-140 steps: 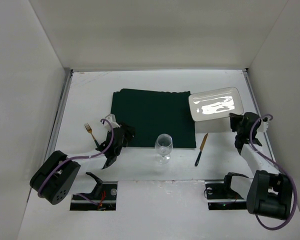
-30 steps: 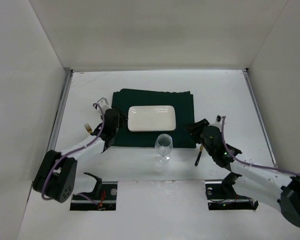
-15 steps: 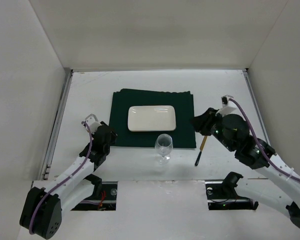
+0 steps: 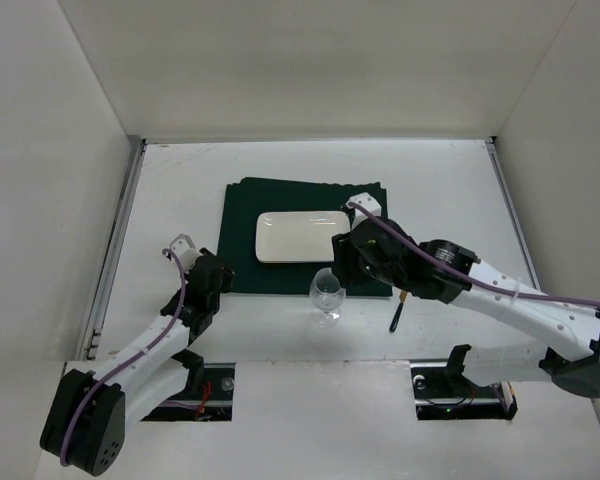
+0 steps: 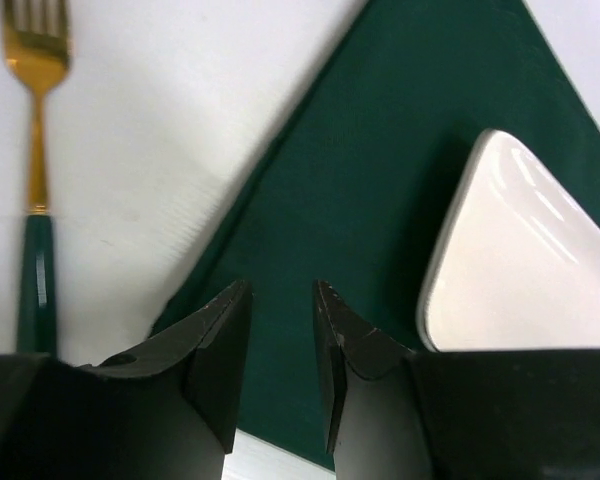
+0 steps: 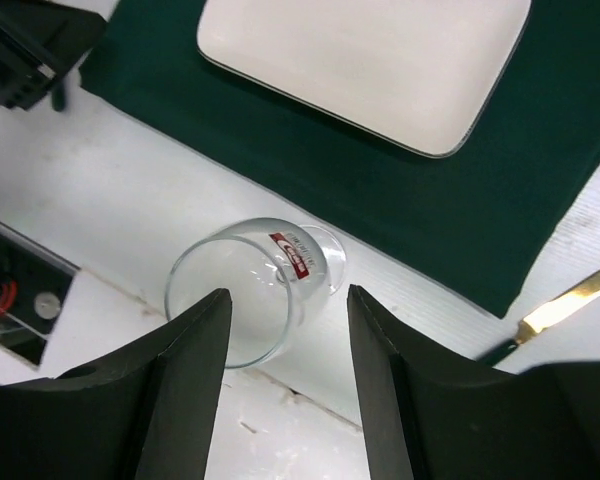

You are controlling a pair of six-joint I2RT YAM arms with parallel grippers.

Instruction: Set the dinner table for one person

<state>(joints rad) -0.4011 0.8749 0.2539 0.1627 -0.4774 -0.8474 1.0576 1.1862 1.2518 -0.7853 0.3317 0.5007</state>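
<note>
The dinner table [image 4: 180, 180] is the broad white top that fills the floor of the white-walled enclosure, with thin metal rails along its left and right sides. On its middle lies a dark green placemat [image 4: 242, 210], and a white rectangular plate [image 4: 302, 236] sits on the mat, near the mat's centre. Just off the mat's near edge, a clear wine glass [image 4: 327, 295] stands upright on the bare tabletop. To the right of the glass lies a knife [image 4: 393, 318] with a dark handle, partly hidden under the right arm. A fork [image 5: 37, 150] with gold tines and a dark green handle lies on the white surface beside the mat's left edge. The right gripper [image 6: 288, 300] hangs over the glass with its jaws wide apart and nothing clamped. The left gripper [image 5: 283, 300] hovers over the mat's near left corner, its jaws parted by a narrow gap and empty.
</note>
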